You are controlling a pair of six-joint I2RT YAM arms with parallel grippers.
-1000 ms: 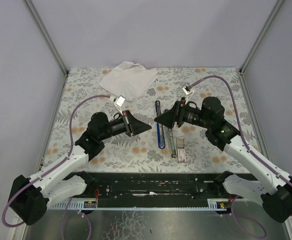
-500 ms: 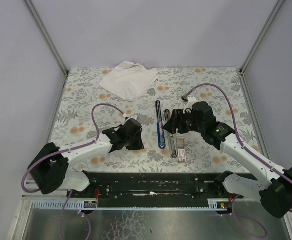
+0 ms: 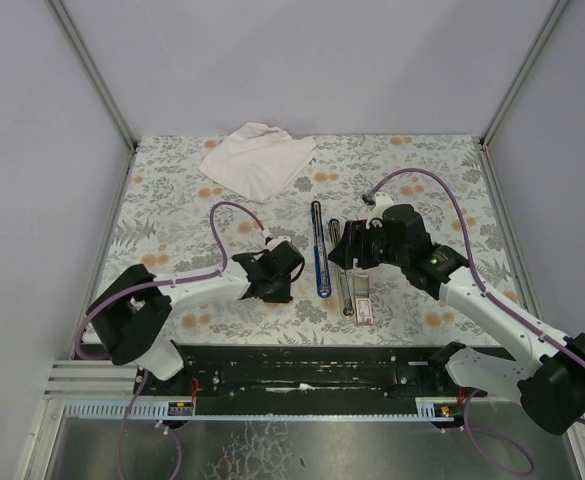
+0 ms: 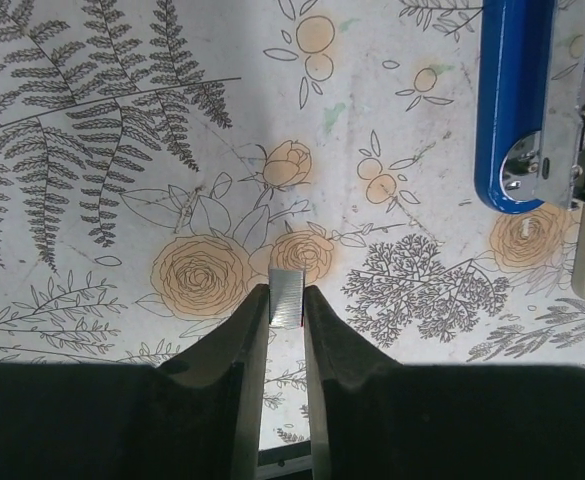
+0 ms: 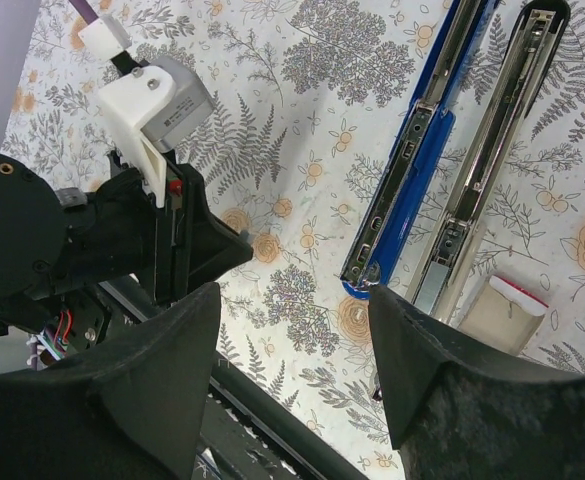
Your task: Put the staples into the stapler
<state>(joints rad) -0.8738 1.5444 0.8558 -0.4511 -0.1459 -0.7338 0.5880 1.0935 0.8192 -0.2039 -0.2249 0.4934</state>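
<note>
**Task status**

1. The left gripper (image 4: 287, 302) has its jaws narrow and pinches a short silvery staple strip (image 4: 286, 290) between its fingertips. In the left wrist view the strip sits at lower centre, above the flowered table (image 4: 122, 150).
2. The right gripper (image 5: 292, 300) has its jaws wide and holds nothing.
3. The blue stapler (image 3: 319, 250) lies opened flat at centre of the overhead view. The silver stapler (image 3: 344, 282) lies just to its right, also opened.
4. The staple box (image 3: 362, 304) lies just beside the silver stapler at lower centre-right. In the right wrist view it is at lower right (image 5: 500, 312).
5. Done: one strip is out of the box and both staplers lie open.
6. Not yet done, by judgement: the strip must go into a magazine channel and the stapler must be closed. The pictures do not show which stapler is the target.

**Change from the earlier frames**

1. In the overhead view the left gripper (image 3: 280, 278) has swung from a raised pose at left of centre down toward the blue stapler. It now sits near that stapler's left side.
2. The right gripper (image 3: 340, 245) has lowered clearly and hovers over the upper part of the staplers.
3. The staplers, the box and the white cloth (image 3: 257, 160) at upper centre keep their places.
</note>
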